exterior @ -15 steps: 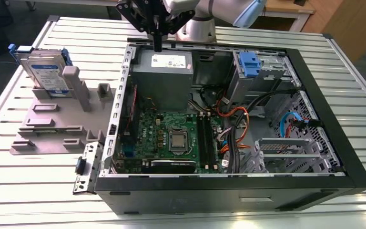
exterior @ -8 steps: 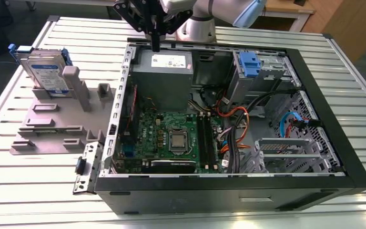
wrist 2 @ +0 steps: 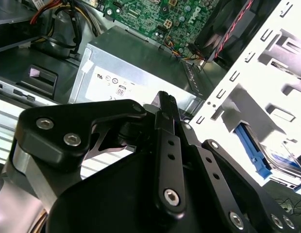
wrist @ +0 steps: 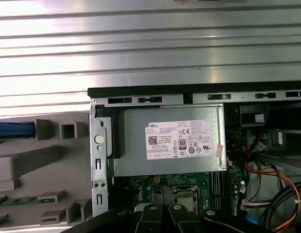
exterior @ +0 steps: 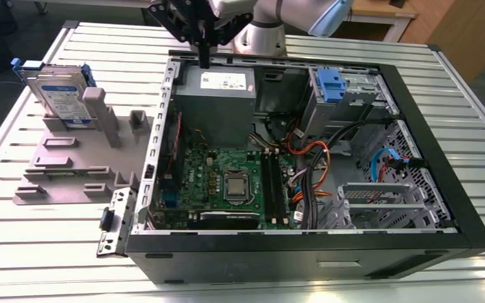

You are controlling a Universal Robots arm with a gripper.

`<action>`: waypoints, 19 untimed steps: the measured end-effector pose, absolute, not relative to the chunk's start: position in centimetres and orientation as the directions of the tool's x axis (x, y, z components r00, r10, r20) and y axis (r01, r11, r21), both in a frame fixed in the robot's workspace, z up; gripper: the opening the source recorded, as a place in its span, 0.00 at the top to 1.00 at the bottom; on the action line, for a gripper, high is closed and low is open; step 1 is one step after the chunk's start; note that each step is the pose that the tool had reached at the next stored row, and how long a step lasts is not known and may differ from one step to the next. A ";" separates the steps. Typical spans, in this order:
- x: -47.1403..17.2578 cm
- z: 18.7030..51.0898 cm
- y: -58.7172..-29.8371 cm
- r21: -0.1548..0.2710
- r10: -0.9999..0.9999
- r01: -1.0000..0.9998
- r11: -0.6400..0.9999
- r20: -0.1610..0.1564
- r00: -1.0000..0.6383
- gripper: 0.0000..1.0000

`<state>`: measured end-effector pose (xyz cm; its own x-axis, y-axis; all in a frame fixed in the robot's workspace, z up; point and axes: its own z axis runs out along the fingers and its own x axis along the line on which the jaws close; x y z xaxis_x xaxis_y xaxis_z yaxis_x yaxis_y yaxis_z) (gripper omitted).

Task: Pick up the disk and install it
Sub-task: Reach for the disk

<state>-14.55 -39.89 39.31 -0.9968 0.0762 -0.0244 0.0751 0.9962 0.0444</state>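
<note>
The disk (exterior: 60, 96), silver with a white-and-blue label and blue rails, stands upright in the grey slotted stand (exterior: 65, 161) at the exterior view's left, outside the open computer case (exterior: 411, 120). In the second wrist view the disk (wrist 2: 286, 164) lies past the case's perforated wall. Its blue rail (wrist: 14, 130) also shows in the first wrist view. My gripper (exterior: 204, 60) hangs over the case's rear edge above the power supply (exterior: 217, 95), well apart from the disk. Its black fingers (wrist 2: 163, 104) are shut together with nothing between them.
Inside the case are the motherboard (exterior: 225, 180), cable bundles (exterior: 318, 158), a blue clip (exterior: 331, 85) on the drive cage at the back right and a metal bay (exterior: 386, 199). The ribbed metal table (exterior: 40, 252) runs all around the case.
</note>
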 end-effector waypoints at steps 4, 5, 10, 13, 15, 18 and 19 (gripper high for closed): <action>-14.7 39.3 -39.9 0.044 0.076 0.075 0.996 -0.024 -0.997 0.89; -14.8 39.3 -39.9 0.044 0.076 0.075 0.996 -0.024 -0.997 0.89; -15.0 39.3 -39.9 0.044 0.076 0.075 0.996 -0.024 -0.997 0.89; -15.1 39.3 -39.9 0.044 0.076 0.075 0.996 -0.024 -0.997 0.89; -15.2 39.3 -39.9 0.044 0.076 0.075 0.996 -0.024 -0.997 0.89; -15.2 39.3 -39.9 0.044 0.076 0.075 0.996 -0.024 -0.997 0.89; -15.3 39.3 -39.9 0.044 0.076 0.075 0.996 -0.024 -0.997 0.89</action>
<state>-15.29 -39.89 39.28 -0.9968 0.0762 -0.0245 0.0751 0.9962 0.0444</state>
